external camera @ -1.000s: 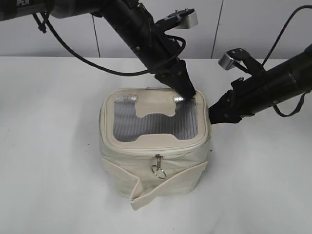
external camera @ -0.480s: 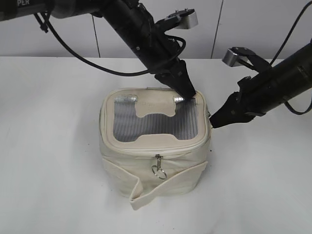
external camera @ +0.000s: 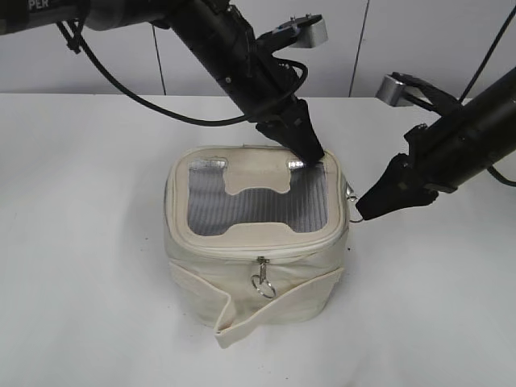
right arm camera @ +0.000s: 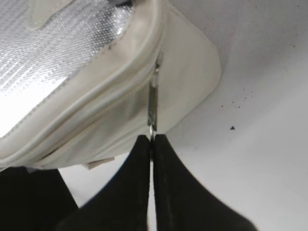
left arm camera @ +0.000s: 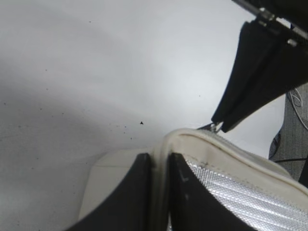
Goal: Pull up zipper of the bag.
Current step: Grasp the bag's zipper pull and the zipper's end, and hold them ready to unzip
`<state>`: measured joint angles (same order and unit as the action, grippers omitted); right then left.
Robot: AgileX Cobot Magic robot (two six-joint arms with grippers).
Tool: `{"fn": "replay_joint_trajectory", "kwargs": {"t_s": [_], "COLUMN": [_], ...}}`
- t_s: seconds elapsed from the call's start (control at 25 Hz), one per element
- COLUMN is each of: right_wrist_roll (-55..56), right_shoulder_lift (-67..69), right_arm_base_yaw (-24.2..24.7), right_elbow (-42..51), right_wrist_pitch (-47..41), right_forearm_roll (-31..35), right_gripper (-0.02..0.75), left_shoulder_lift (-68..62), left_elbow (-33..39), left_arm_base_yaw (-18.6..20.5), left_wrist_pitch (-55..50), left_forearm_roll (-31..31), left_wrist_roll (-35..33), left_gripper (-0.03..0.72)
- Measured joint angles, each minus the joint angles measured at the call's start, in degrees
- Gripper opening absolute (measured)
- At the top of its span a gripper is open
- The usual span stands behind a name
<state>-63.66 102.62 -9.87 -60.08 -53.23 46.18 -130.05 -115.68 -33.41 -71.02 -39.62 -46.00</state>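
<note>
Right wrist view shows the right gripper (right arm camera: pixel 151 140) clamped on the silver metal zipper pull (right arm camera: pixel 152 103), whose long axis runs to 12 o'clock toward the cream zip track (right arm camera: pixel 103 89). The boxy cream-white fabric bag (external camera: pixel 256 262) sits centre-table. The left gripper (left arm camera: pixel 159 161) pinches its rear rim, bracing it.

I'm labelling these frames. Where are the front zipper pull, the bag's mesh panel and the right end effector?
front zipper pull (external camera: pixel 261 279): exterior view, on its ring loop.
mesh panel (external camera: pixel 258 208): exterior view, on the grey middle.
right end effector (right arm camera: pixel 152 142): right wrist view, between the fingertips.
</note>
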Motion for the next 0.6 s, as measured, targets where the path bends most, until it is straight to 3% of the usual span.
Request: {"fn": "replay_joint_trajectory", "kwargs": {"t_s": [0.6], "right_wrist_roll": [4.15], "right_shoulder_lift": [-3.06], "right_arm_base_yaw": [-1.13], "right_elbow": [1.27], "right_wrist_pitch": [-9.43], "right_forearm_roll": [-2.64], "right_gripper": [0.005], "left_shoulder_lift": [0.0], "left_elbow": [0.0], "left_arm_base_yaw": [0.0], "left_wrist_pitch": [-0.37], "left_forearm_roll": [-0.04], "left_wrist_roll": [0.0], "left_gripper": [0.078]}}
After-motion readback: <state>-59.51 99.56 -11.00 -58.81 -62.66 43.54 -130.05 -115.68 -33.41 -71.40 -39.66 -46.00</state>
